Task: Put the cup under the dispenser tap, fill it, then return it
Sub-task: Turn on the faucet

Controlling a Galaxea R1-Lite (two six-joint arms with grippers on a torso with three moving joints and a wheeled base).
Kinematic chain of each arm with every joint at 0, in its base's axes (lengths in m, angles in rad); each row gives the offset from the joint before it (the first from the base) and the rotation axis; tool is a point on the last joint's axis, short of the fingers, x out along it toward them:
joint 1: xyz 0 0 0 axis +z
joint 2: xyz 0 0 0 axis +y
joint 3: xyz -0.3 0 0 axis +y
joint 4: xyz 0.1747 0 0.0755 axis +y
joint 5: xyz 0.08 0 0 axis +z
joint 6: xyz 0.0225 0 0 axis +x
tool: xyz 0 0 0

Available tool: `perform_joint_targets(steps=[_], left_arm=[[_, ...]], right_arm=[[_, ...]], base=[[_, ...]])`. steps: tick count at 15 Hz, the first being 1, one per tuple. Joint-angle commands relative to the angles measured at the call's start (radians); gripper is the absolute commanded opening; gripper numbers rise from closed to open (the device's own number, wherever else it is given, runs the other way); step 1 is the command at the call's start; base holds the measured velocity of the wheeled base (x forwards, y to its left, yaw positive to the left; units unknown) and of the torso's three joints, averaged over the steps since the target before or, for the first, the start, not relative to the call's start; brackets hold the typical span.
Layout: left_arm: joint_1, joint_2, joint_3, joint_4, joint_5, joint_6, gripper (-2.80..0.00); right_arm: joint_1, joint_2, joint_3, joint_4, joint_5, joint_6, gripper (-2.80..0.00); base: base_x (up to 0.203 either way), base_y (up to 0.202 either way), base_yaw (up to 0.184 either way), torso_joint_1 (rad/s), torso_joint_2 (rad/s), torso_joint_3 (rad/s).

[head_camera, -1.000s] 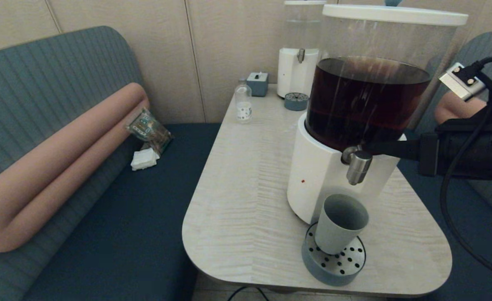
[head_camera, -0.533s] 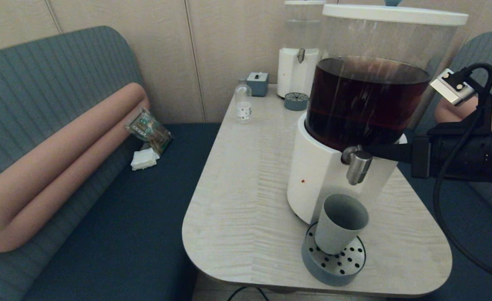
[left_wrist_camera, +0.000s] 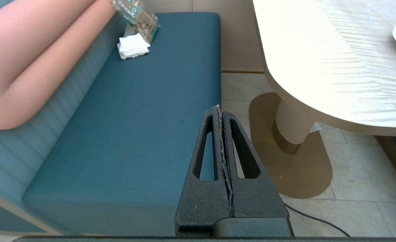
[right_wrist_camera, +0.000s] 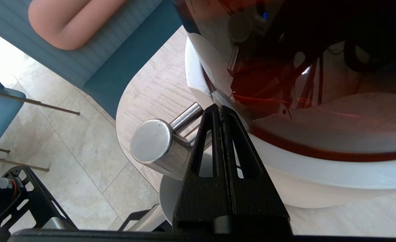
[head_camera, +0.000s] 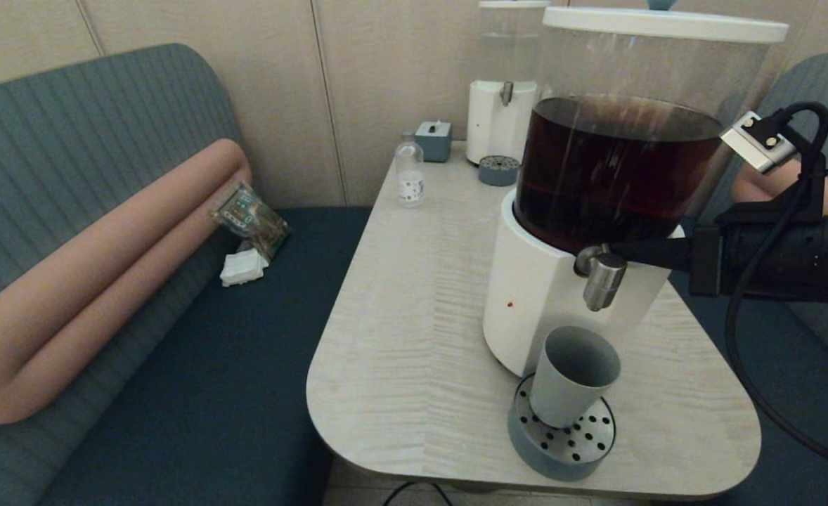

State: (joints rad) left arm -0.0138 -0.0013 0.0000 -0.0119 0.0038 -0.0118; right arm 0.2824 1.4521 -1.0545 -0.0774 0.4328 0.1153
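Note:
The grey-blue cup (head_camera: 572,383) stands upright on the round perforated drip tray (head_camera: 583,450), directly below the brushed-steel dispenser tap (head_camera: 600,277) of the big white-based dispenser (head_camera: 533,295) with dark brown liquid. No liquid shows inside the cup. My right gripper (head_camera: 614,248) reaches in from the right, shut, its tips against the back of the tap where it meets the base. The right wrist view shows the shut right gripper (right_wrist_camera: 220,108) beside the tap (right_wrist_camera: 157,146). My left gripper (left_wrist_camera: 220,108) is shut and empty, low beside the table over the blue bench.
At the table's far end stand a smaller dispenser (head_camera: 502,105), its small drip tray (head_camera: 498,171), a clear labelled bottle (head_camera: 409,176) and a grey box (head_camera: 434,140). The blue bench (head_camera: 210,393) with a pink cushion (head_camera: 91,281) lies left. The drip tray sits near the table's front edge (head_camera: 526,485).
My right arm has shifted slightly left toward the dispenser, tips staying at the tap. The cup and tray have not moved.

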Motion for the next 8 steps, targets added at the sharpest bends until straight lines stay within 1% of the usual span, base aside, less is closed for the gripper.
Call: perform_joint_targets(steps=[1, 6, 8], left_arm=[[0.000, 0.000, 0.002, 0.000, 0.001, -0.001, -2.80], [0.000, 0.000, 0.002, 0.000, 0.001, -0.001, -2.80], [0.000, 0.000, 0.000, 0.000, 0.000, -0.001, -2.80]], right_arm=[[0.014, 0.005, -0.002, -0.001, 0.003, 0.001, -2.80], [0.040, 0.019, -0.002, -0.007, 0.000, -0.001, -2.80], [0.040, 0.024, -0.002, -0.037, -0.001, 0.000, -2.80]], base=[[0.000, 0.000, 0.000, 0.000, 0.00, 0.000], [0.000, 0.000, 0.000, 0.000, 0.00, 0.000], [0.000, 0.000, 0.000, 0.000, 0.00, 0.000]])
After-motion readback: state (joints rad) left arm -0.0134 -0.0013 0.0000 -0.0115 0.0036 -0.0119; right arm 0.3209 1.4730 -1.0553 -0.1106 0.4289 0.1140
